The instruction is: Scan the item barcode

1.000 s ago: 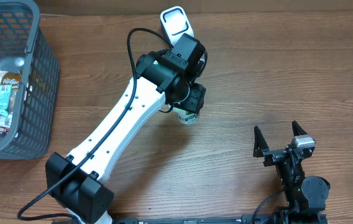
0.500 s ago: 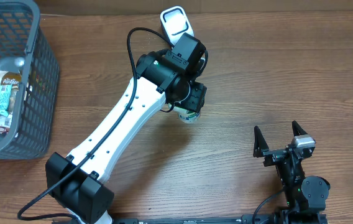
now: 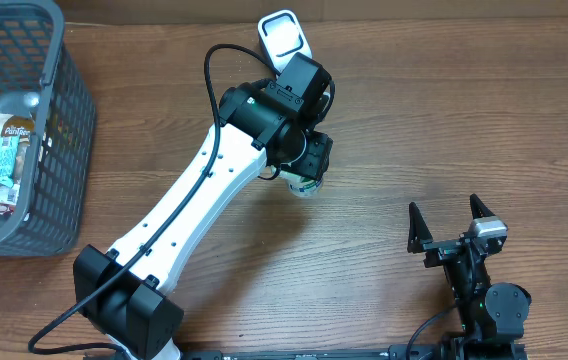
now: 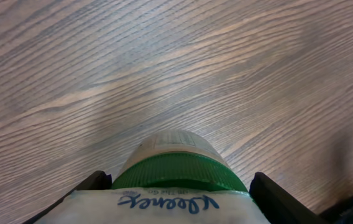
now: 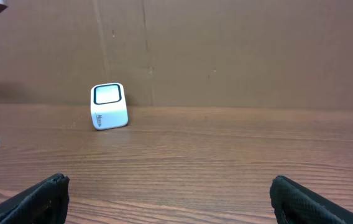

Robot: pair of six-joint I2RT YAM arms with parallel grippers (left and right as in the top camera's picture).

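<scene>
The item is a round Kleenex canister with a green lid and a white label. My left gripper is shut on it, and its dark fingers press both sides of the canister above the wooden table. The white barcode scanner stands at the table's far edge, just beyond the left wrist; it shows in the right wrist view as a small white cube. Near the front right, my right gripper rests open with nothing between its fingers. A barcode shows on the item.
A grey mesh basket holding several packaged goods stands at the far left. A brown cardboard wall closes the back of the table. The left arm's white link runs diagonally across the middle.
The held canister is still under the left wrist. The right arm has not moved.
</scene>
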